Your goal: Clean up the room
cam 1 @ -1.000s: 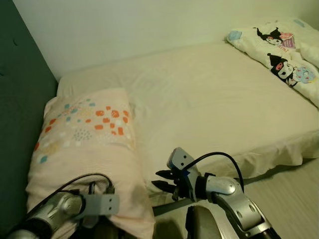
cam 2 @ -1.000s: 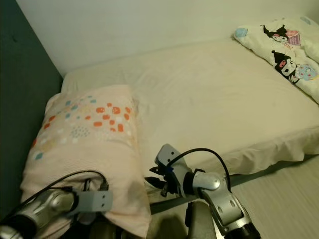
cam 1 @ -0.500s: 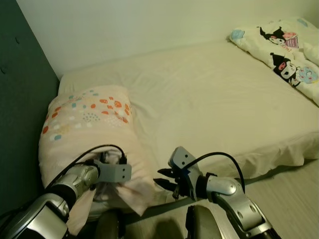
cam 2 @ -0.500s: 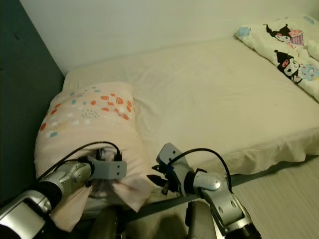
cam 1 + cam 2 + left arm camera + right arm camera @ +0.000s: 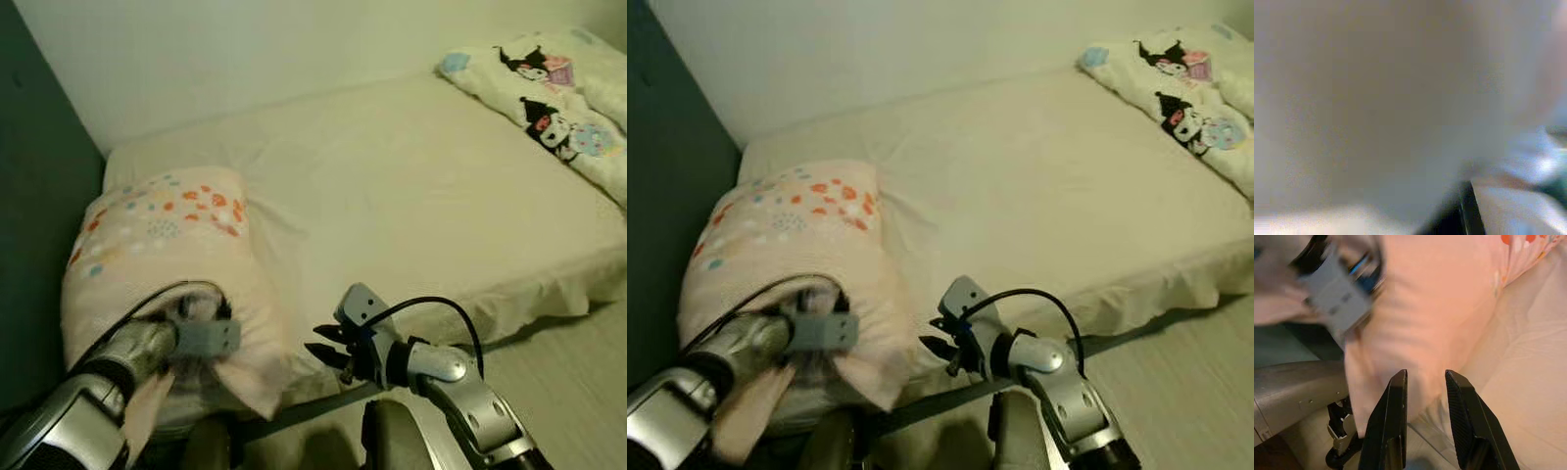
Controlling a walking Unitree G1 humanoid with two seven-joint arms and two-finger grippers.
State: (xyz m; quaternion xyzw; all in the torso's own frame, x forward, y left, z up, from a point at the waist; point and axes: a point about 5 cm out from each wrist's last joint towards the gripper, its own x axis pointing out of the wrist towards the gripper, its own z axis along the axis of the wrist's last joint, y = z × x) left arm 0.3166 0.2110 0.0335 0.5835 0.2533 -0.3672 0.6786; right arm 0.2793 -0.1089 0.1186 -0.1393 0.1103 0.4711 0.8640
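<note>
A pink pillow (image 5: 162, 245) with orange and blue dots lies at the head end of the bed, its lower corner hanging over the mattress edge. My left gripper (image 5: 206, 338) is pushed into that bunched lower end, shut on the pillow cloth, and its fingers are hidden by the fabric. The left wrist view is a close blur of pale cloth (image 5: 1376, 98). My right gripper (image 5: 321, 352) hovers open just right of the pillow's hanging corner, at the mattress edge. In the right wrist view its fingers (image 5: 1396, 401) point at the pink pillow (image 5: 1440, 308) with nothing between them.
The cream mattress (image 5: 421, 196) stretches to the right. A white blanket with cartoon prints (image 5: 558, 98) lies at its far right corner. A dark green wall (image 5: 29, 215) stands on the left, a pale wall behind. Light floor (image 5: 578, 392) shows at the lower right.
My left arm has carried the pillow's lower end up and in toward the bed, so the pillow now sits bunched on the mattress. The right gripper has stayed put. The camera shifted slightly.
</note>
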